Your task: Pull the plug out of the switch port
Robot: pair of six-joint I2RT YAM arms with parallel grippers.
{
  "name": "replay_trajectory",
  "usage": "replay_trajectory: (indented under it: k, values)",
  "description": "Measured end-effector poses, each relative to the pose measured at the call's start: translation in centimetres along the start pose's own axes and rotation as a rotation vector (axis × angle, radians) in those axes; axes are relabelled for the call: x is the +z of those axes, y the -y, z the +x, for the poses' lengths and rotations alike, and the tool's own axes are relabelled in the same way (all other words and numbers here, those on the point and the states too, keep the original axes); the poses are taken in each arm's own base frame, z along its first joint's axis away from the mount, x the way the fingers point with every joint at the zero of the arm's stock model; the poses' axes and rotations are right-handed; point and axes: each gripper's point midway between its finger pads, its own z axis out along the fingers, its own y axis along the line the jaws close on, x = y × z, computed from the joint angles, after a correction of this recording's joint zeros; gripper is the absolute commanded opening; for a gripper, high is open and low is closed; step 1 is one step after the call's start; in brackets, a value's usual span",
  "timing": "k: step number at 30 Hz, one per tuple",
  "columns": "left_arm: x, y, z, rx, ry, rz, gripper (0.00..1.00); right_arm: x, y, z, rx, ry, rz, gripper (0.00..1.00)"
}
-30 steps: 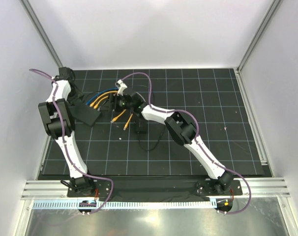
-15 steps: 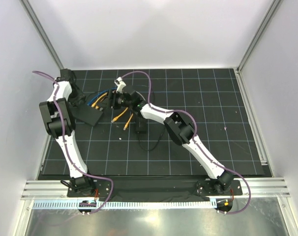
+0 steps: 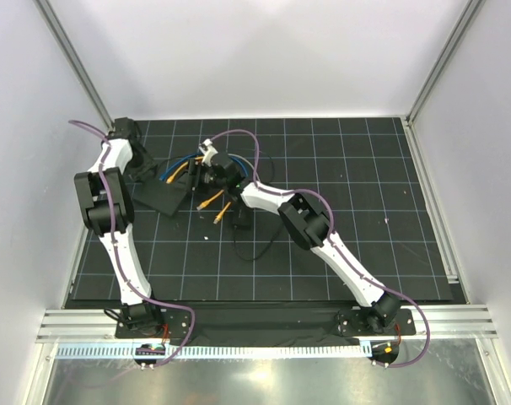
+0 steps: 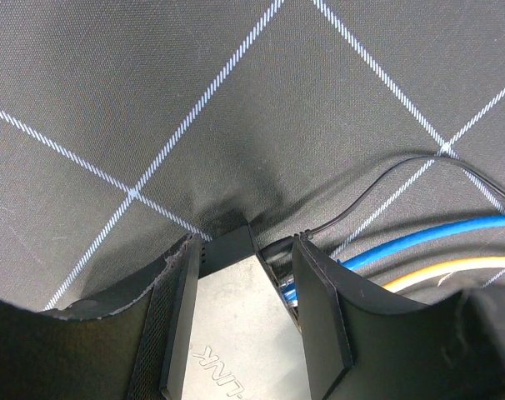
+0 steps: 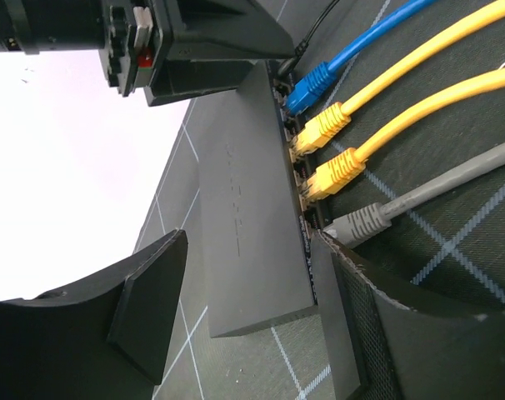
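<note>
Found switch point(image 3: 164, 199) clamped endwise in left gripper point(image 4: 248, 243). Saw right gripper point(image 5: 251, 242) released, straddling switch's other end. Logged grey plug point(image 5: 361, 223) seated there, just beside one finger; yellow plugs point(image 5: 323, 129), blue plug point(image 5: 307, 87) seated beyond.

Switch point(image 5: 244, 217) on mat point(image 5: 452, 242) — plugs point(image 5: 340, 175) in its side.

From overhead, the right claw point(image 3: 201, 175) hides part of the socket row of the flat black rectangular switch point(image 3: 163, 200) and some of the plugs point(image 5: 326, 127) in it. In the left wrist view the left claw point(image 4: 246, 248) straddles the switch; whether its fingers point(image 4: 321, 308) press it cannot be told. The switch's pale lettering point(image 4: 223, 375) is cut by the bottom edge.
</note>
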Motion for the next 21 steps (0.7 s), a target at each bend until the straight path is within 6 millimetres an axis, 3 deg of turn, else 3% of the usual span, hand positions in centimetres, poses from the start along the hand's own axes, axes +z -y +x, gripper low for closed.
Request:
replay_trajectory:
  k: [16,21]
  values:
    - [0.4,0.1,1.1,0.01,0.0,-0.002,0.52,-1.1,-1.5,2.7,-0.007,-0.011,0.002,0.69]
    - [0.2,-0.2,1.4,0.003,0.007,-0.031,0.55,-1.5,-1.1,2.3,-0.006,-0.014,0.029,0.73]
